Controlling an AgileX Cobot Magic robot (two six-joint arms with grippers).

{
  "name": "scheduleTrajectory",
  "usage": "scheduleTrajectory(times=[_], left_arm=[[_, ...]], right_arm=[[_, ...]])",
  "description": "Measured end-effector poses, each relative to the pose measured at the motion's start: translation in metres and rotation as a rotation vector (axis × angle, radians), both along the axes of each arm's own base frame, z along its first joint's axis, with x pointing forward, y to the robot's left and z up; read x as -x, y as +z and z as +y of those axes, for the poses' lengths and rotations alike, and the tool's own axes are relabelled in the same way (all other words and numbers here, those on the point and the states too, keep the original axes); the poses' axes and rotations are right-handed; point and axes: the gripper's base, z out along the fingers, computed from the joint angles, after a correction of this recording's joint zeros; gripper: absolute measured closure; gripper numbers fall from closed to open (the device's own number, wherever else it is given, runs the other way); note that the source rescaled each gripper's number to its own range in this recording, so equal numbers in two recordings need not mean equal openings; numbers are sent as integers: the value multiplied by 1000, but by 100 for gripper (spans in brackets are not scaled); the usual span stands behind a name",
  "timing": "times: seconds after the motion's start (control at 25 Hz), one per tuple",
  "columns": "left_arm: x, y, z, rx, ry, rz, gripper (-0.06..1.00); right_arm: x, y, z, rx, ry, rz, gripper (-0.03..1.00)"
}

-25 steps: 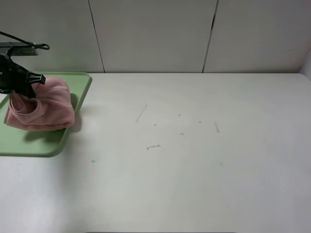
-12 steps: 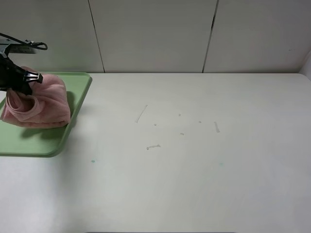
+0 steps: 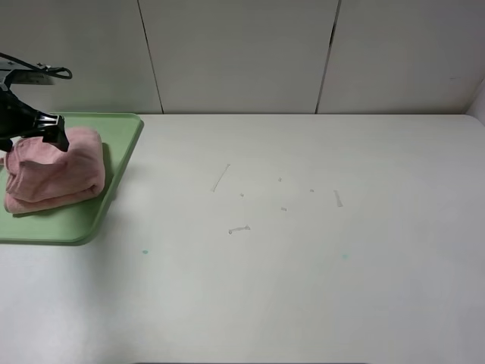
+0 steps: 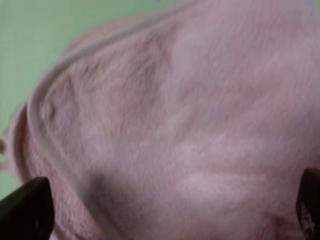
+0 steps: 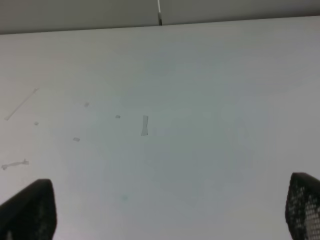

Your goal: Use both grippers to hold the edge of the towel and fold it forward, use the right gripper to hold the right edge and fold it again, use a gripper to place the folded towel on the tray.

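From the overhead camera I see the pink towel [image 3: 54,171] lying folded in a thick bundle on the green tray [image 3: 121,163] at the far left of the white table [image 3: 303,250]. My left gripper [image 3: 34,129] sits at the bundle's back upper edge; jaw position unreadable from here. Small scuff marks [image 3: 239,228] dot the table's middle. Right arm out of shot.

We look down from high on the table [image 3: 303,250]; our left wrist view presses close on the towel [image 4: 190,125]; our right wrist view shares the table's scuffs [image 5: 144,125].
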Motion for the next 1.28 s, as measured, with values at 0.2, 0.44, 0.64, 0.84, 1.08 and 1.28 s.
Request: scheduleTrajectory(times=[0.2, 0.44, 0.64, 0.84, 1.08, 1.28], left_arm=[[2, -1, 0, 2, 0, 21, -5], [4, -1, 0, 6, 1, 53, -5], [5, 10, 2, -14, -9, 103, -5], [15, 41, 2, -39, -12, 85, -5], [40, 84, -2, -44, 1, 78, -5], [66, 119, -11, -48, -6, 72, -5]], right_arm=[[0, 0, 0, 0, 0, 0, -3], [0, 0, 0, 0, 0, 0, -3], [0, 0, 0, 0, 0, 0, -3], [0, 0, 0, 0, 0, 0, -3], [0, 0, 0, 0, 0, 0, -3], [0, 0, 0, 0, 0, 0, -3]])
